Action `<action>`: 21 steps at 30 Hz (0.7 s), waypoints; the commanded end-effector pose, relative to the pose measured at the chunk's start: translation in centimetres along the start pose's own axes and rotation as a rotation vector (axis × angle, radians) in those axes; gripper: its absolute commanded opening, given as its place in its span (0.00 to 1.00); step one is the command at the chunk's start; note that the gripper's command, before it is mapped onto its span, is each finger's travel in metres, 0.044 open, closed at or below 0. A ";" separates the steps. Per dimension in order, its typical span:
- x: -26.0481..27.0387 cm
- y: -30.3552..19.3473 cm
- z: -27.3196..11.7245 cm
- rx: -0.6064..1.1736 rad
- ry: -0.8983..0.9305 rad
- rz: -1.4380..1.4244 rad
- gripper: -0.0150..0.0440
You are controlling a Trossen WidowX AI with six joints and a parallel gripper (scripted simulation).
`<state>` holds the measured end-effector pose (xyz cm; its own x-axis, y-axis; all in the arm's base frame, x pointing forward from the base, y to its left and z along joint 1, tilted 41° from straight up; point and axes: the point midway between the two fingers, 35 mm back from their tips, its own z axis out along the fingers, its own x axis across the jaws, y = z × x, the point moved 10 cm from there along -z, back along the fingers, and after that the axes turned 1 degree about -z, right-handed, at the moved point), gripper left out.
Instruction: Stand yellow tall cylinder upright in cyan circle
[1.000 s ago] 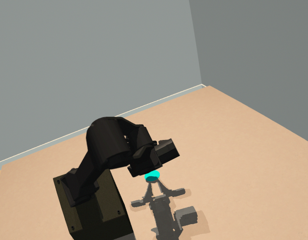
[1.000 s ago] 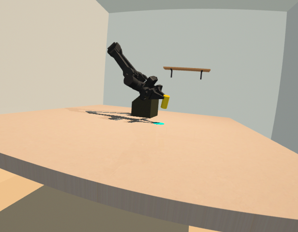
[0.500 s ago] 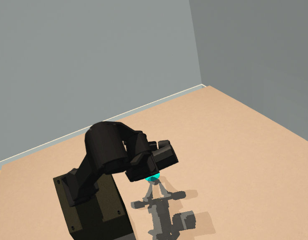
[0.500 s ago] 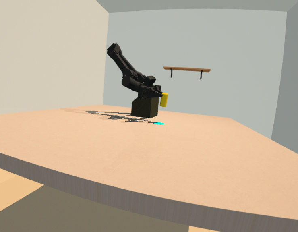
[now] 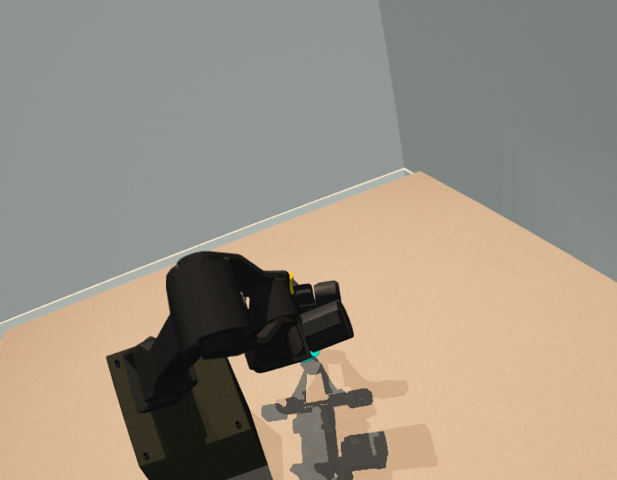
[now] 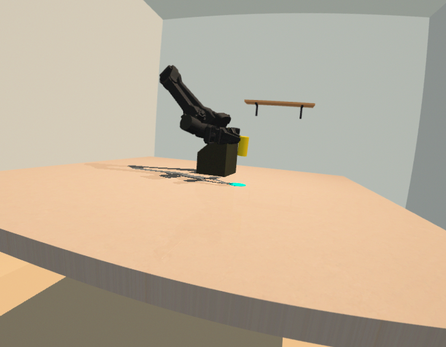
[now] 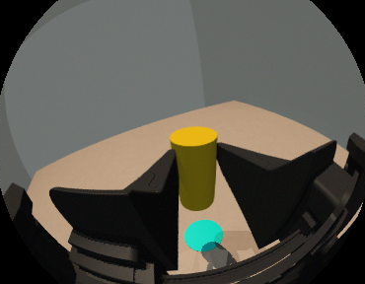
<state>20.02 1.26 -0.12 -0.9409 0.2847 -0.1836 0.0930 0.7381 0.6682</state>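
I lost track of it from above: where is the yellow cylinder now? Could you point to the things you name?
The yellow cylinder point(image 5: 292, 284) point(image 6: 243, 146) point(image 7: 196, 173) is near upright between the gripper's fingertips, raised above the table beside the base in the exterior view.

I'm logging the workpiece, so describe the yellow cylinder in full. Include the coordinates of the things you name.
The yellow cylinder point(image 5: 291, 283) point(image 6: 243, 146) point(image 7: 196, 173) is plain, smooth and matte-looking, taller than wide, with a flat round top and no visible markings. It is held near its top between the fingers of the gripper point(image 7: 196, 148), close to upright and raised off the table point(image 6: 231, 231). The cyan circle point(image 5: 313, 356) point(image 6: 238, 184) point(image 7: 203, 236) lies below, not touched by it.

The gripper point(image 6: 239, 138) holds the yellow cylinder point(image 6: 243, 146) nearly upright, raised.
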 end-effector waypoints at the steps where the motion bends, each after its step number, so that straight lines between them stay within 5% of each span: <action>1: 0.2 0.0 -0.3 -0.024 -0.015 -0.021 0.43; 21: 0.3 0.0 -0.6 -0.043 -0.030 -0.037 0.43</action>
<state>19.55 0.97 0.20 -0.9332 0.2801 -0.2249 0.0514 0.7238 0.6881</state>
